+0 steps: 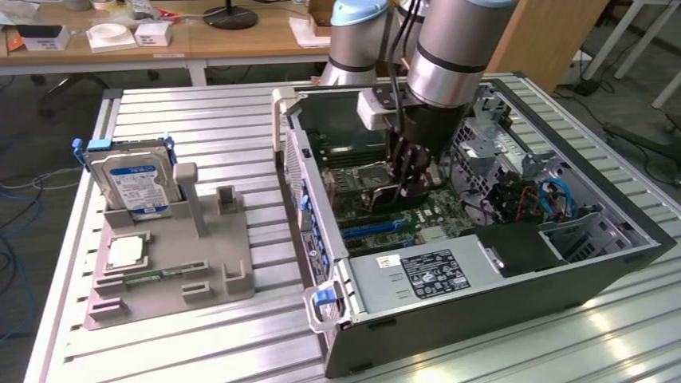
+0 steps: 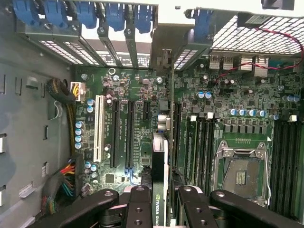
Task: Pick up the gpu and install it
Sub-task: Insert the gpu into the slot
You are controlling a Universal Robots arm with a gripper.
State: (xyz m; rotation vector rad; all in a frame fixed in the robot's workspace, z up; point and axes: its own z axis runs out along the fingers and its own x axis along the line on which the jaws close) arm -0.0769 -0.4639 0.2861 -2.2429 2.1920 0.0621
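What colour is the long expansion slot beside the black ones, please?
White; the long expansion slot shows best in the wrist view.

One robot gripper, one gpu, one open computer case, one hard drive, one grey holder stand.

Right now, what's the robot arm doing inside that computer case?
The arm's gripper is shut on the gpu, holding it edge-on above the motherboard inside the open computer case. The card hangs over the expansion slots and is not seated yet. On the grey tray at the exterior view's left, a hard drive stands upright.
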